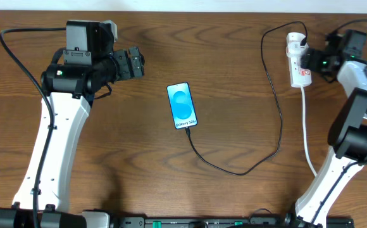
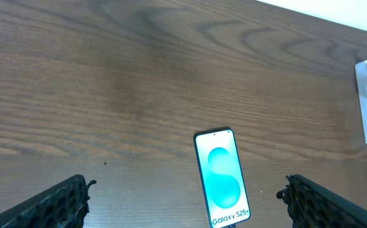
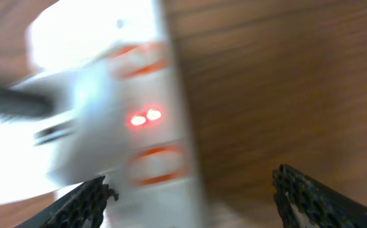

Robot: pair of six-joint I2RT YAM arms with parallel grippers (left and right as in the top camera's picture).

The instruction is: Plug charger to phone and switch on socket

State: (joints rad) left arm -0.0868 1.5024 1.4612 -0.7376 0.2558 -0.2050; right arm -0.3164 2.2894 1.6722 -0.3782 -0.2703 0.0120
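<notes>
The wooden worktop (image 1: 234, 63) is carrying the socket (image 1: 295, 68), light, rigid and probably sliding if shoved; press downward. Left fingers (image 2: 57, 206) and right fingers (image 3: 304, 196) are standing spread, empty.

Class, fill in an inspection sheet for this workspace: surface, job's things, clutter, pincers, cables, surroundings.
Surface: brown wood-grain table.
Job's things: phone face up, screen lit, mid-table; socket at far right, red light on.
Clutter: nothing seen.
Pincers: left pincer open, apart from phone; right pincer open, over socket.
Cables: charger loops from socket to phone's lower end; white cord trails from socket toward near edge.
Surroundings: pale strip beyond table's far edge.
</notes>
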